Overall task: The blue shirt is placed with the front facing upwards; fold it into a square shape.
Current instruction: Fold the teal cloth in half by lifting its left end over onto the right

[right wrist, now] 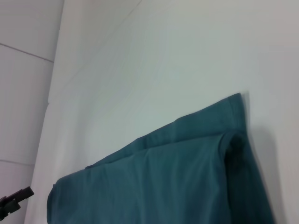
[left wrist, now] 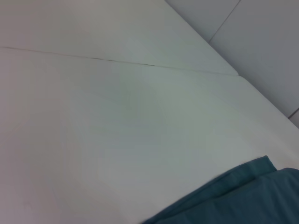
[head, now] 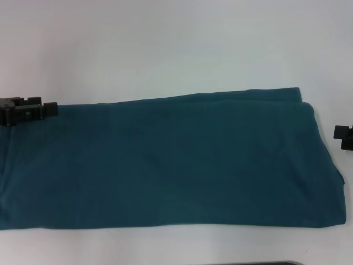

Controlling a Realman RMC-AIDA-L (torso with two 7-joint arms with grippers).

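The shirt [head: 171, 160] was laid long side-to-side; the left gripper [head: 27, 110] was nearer its far edge than the right gripper [head: 345, 137]; neither grip could be told.

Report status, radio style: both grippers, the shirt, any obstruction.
Left gripper at blue shirt's far left edge. Right gripper parked off right edge. Shirt folded into long band, plain side up. Nothing in the way.

soft even light, mild blur, faint shadow beside the shirt [right wrist: 187, 177].

Bare white table [head: 176, 44] beyond the blue shirt [head: 171, 165], open for passage, narrow strip at its near edge
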